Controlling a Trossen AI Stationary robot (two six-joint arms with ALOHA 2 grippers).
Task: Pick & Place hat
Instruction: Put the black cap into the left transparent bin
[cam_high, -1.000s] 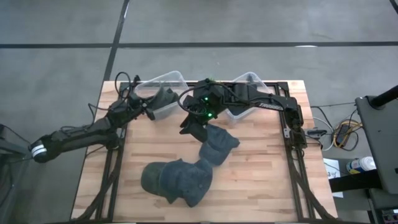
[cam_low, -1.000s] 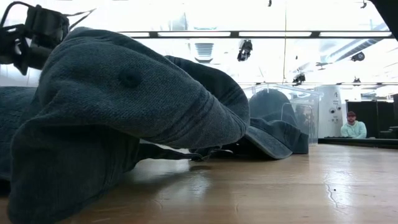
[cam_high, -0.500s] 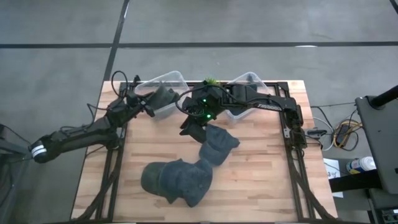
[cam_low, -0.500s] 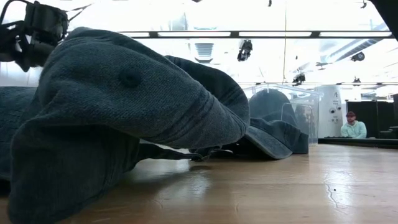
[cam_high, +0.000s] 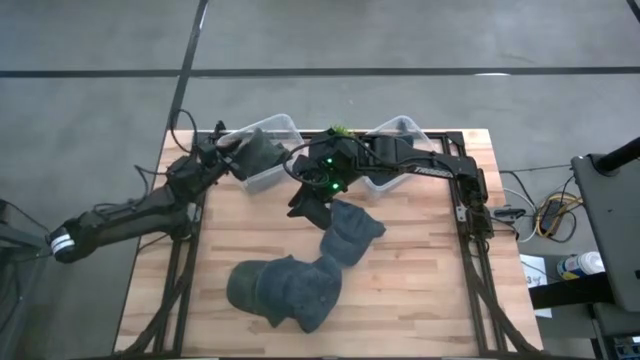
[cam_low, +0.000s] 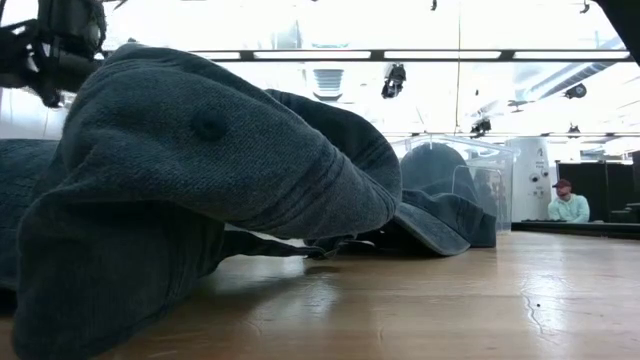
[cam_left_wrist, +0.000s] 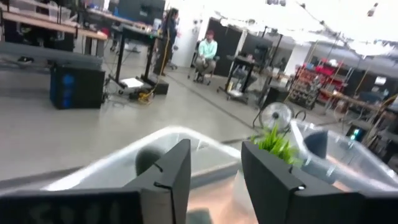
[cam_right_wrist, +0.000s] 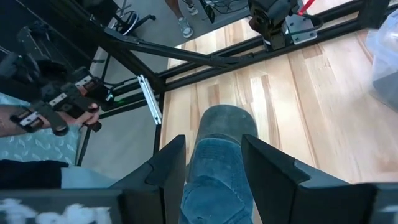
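The wooden bench (cam_high: 420, 290) carries two dark hats (cam_high: 285, 290) piled at its near side and a third hat (cam_high: 352, 232) at the centre. The right end effector (cam_high: 310, 205) hovers well above the table beside this hat, fingers spread, nothing gripped. One hat (cam_high: 258, 152) already lies in the left clear bin (cam_high: 280, 125), where the left end effector (cam_high: 222, 152) hovers, released. Three hats remain, I judge. Behind is a workshop with a seated person (cam_low: 570, 203).

A big open workshop or lab: bare concrete floor (cam_left_wrist: 56, 134), work desks (cam_left_wrist: 50, 25), a seated person (cam_left_wrist: 205, 53), ceiling lights (cam_low: 420, 55).
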